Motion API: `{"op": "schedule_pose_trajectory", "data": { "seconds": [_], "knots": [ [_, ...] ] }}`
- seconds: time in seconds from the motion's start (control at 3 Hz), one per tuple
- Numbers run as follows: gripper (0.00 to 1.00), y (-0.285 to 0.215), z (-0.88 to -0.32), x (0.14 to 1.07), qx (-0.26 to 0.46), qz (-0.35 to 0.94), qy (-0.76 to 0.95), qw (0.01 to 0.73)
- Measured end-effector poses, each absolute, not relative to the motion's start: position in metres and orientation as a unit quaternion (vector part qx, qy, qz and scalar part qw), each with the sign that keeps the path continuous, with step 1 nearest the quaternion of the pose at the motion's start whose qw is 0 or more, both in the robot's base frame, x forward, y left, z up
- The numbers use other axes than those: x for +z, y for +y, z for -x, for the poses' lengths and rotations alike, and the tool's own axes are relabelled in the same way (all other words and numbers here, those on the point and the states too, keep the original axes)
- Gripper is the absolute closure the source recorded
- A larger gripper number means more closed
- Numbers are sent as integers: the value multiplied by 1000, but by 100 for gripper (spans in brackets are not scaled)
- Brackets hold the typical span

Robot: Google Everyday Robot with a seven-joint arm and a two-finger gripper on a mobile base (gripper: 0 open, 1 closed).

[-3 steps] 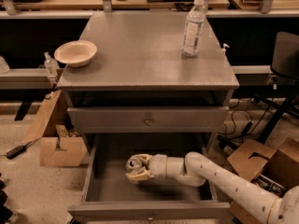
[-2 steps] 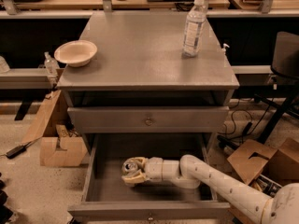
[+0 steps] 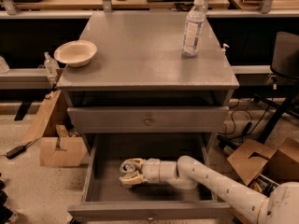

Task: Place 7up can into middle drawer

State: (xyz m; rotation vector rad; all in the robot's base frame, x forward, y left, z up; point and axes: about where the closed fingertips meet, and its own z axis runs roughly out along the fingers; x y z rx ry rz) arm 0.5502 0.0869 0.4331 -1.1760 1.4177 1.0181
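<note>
The middle drawer [image 3: 149,209] is pulled open below the closed upper drawer front [image 3: 147,120]; its inside is plain grey. My white arm reaches in from the lower right. My gripper [image 3: 130,172] is inside the drawer, left of its middle, opening around the 7up can [image 3: 126,168]. The can stands roughly upright between the cream fingers [image 3: 132,179], its silver top showing, low at the drawer floor. Whether it rests on the floor I cannot tell.
A clear water bottle [image 3: 193,27] stands at the back right of the cabinet top [image 3: 140,59]; a cream bowl [image 3: 75,53] sits at its left edge. Cardboard boxes lie on the floor left [image 3: 58,146] and right [image 3: 261,162] of the cabinet.
My gripper has moved the can a little to the left and slightly toward the drawer front inside the drawer. The drawer, bottle and bowl have not moved.
</note>
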Motion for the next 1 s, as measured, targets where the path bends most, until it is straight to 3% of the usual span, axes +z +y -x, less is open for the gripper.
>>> {"op": "schedule_pose_trajectory", "data": {
  "seconds": [0.33,0.67,1.0],
  "knots": [
    [50,89,-550,433,421,486,584,495],
    [19,92,-548,434,423,486,583,494],
    [0,93,-548,434,425,487,582,494]
  ]
}}
